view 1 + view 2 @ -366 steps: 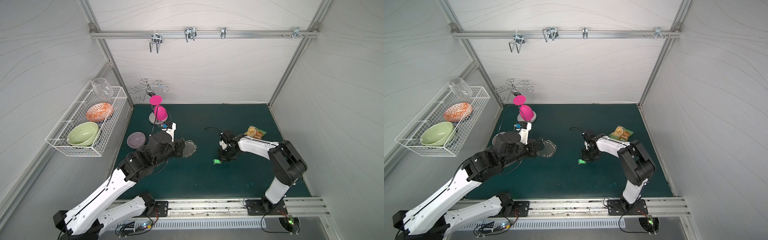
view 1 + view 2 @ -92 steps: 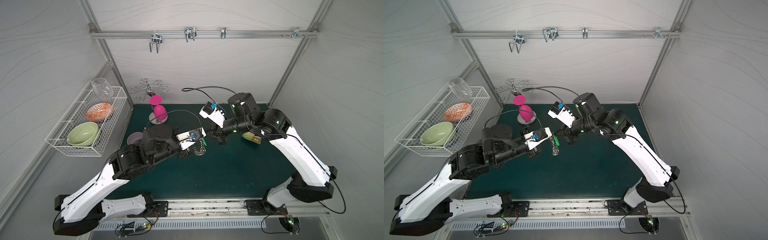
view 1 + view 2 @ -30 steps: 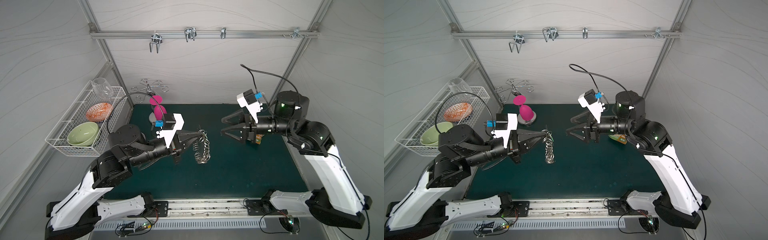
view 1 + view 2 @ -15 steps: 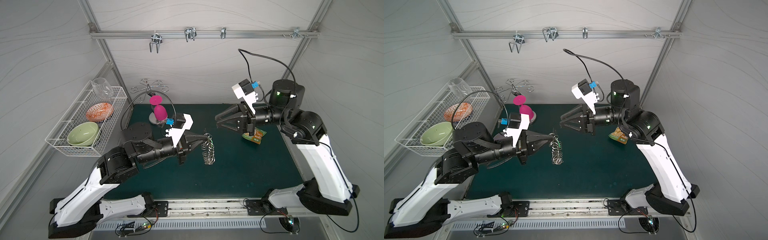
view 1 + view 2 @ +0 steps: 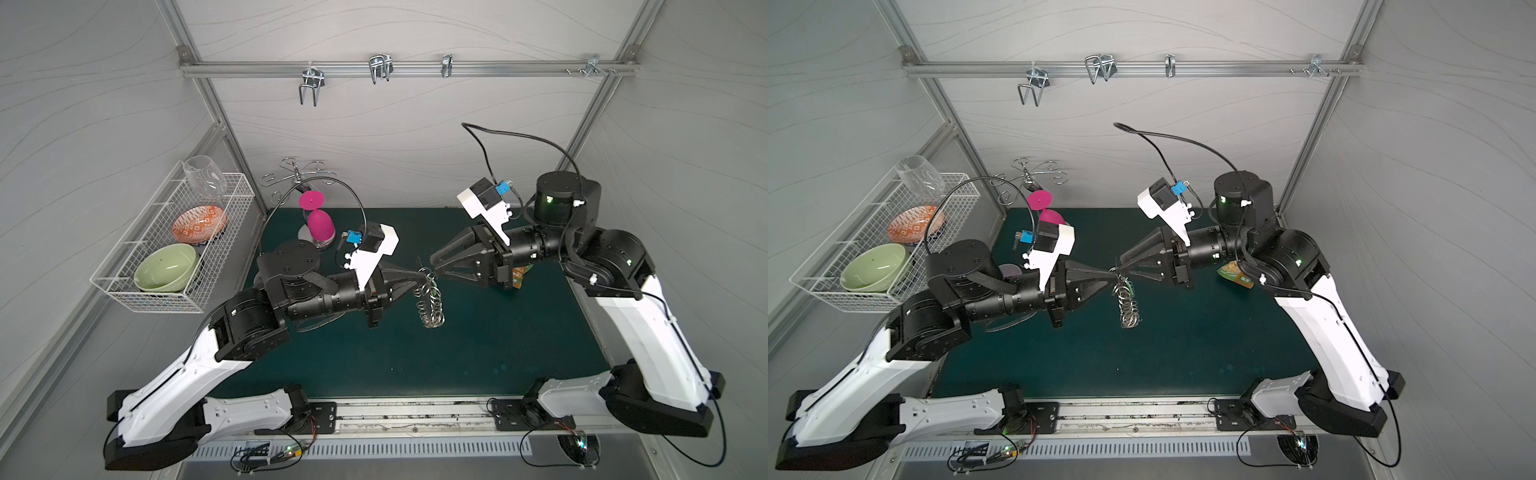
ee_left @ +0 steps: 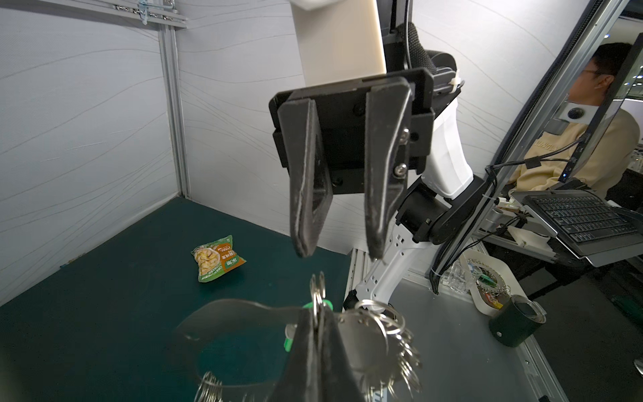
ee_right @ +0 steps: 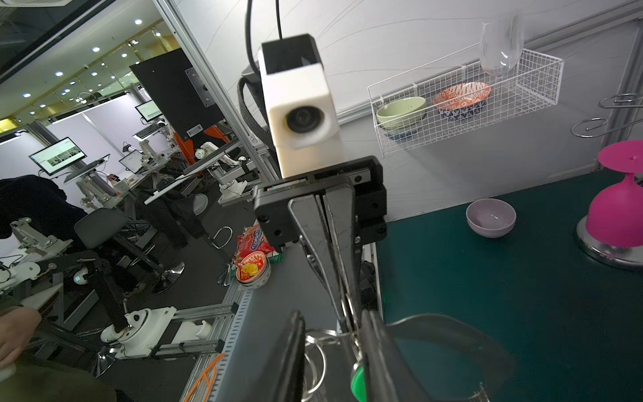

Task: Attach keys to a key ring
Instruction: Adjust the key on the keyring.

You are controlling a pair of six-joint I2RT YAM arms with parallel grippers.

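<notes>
The key ring, a grey oval plate rimmed with silver wire rings, hangs in the air over the green mat. My left gripper is shut on one wire ring at its top. A green key hangs among the rings right at that grip. My right gripper faces the left one tip to tip, open with a narrow gap. In the right wrist view its fingers straddle the left gripper's tip and a few wire rings.
A green-orange snack packet lies on the mat under the right arm. A pink cup on a metal stand and a lilac bowl stand at the back left. A wire basket with bowls hangs on the left wall.
The right gripper has come in from the right to the left gripper's tips, and its jaws have narrowed. The left arm has carried the key ring a little to the right.
</notes>
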